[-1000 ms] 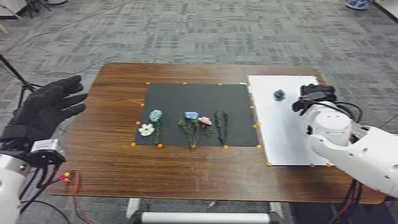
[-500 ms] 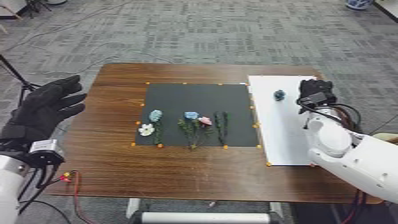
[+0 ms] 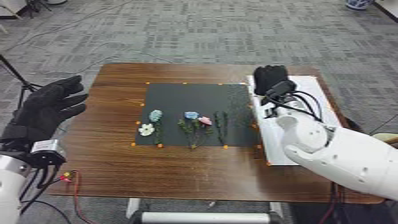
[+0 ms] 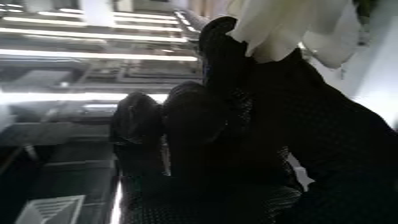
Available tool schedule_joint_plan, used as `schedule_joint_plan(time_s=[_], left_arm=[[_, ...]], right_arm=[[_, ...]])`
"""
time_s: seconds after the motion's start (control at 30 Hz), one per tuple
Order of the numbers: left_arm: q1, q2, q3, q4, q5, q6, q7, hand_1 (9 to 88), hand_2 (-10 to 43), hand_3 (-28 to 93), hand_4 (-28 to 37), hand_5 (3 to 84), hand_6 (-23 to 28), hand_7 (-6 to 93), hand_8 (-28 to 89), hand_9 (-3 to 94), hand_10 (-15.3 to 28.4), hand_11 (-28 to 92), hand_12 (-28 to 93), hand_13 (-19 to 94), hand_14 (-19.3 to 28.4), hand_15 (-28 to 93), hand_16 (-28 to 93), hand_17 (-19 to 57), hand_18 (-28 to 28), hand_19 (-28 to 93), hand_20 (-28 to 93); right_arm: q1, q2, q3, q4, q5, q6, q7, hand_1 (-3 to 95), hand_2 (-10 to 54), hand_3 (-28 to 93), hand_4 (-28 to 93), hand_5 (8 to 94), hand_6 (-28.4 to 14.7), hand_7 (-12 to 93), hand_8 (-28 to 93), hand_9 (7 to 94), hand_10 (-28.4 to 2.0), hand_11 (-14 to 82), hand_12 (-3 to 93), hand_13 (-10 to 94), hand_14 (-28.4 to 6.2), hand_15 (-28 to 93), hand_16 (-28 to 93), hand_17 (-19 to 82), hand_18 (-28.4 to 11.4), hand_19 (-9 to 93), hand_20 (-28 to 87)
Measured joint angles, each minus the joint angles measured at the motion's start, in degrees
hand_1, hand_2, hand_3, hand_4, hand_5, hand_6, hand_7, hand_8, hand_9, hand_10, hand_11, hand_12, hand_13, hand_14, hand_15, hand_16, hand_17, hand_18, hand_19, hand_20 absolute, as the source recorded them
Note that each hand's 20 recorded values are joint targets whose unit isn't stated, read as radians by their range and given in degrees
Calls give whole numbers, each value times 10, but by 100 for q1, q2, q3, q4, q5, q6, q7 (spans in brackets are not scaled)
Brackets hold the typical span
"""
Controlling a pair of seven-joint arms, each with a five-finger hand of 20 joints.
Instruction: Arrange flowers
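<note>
Several flowers (image 3: 191, 115) are laid out on the near half of the dark mat (image 3: 190, 96), toward the left of the table (image 3: 133, 175). The right hand (image 3: 271, 82) is held with fingers curled, over the far left corner of the white board (image 3: 278, 151). The left hand (image 3: 49, 105) is held with fingers relaxed, off the table's left edge.

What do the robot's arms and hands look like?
Left arm and right arm: white, rounded shells. Left hand and right hand: black textured gloves. Black cables loop at the right wrist; a white box sits at the left wrist.
</note>
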Motion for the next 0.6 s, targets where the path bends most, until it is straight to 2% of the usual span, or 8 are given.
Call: schedule_joint_plan(time_s=[0.17, 0.6], left_arm=[[-42, 0, 46, 7, 0, 3, -3, 253, -15, 698, -262, 282, 30, 217, -101, 201, 106, 271, 199, 113, 139, 493, -50, -98, 196, 410, 116], [-108, 19, 107, 17, -2, -2, -3, 254, -15, 698, -264, 281, 29, 217, -100, 201, 105, 269, 199, 113, 138, 493, -50, -98, 196, 410, 116]], right_arm=[[413, -467, -573, 247, 12, 0, -73, 539, -95, 827, -283, 747, 19, 445, -58, 837, -56, 243, 531, 710, -45, 726, 433, 392, -198, 918, 549], [1309, -1278, -2245, 356, -181, 148, 86, 535, -95, 823, -283, 748, 27, 444, -62, 840, -54, 233, 529, 709, -48, 741, 426, 391, -198, 920, 555]])
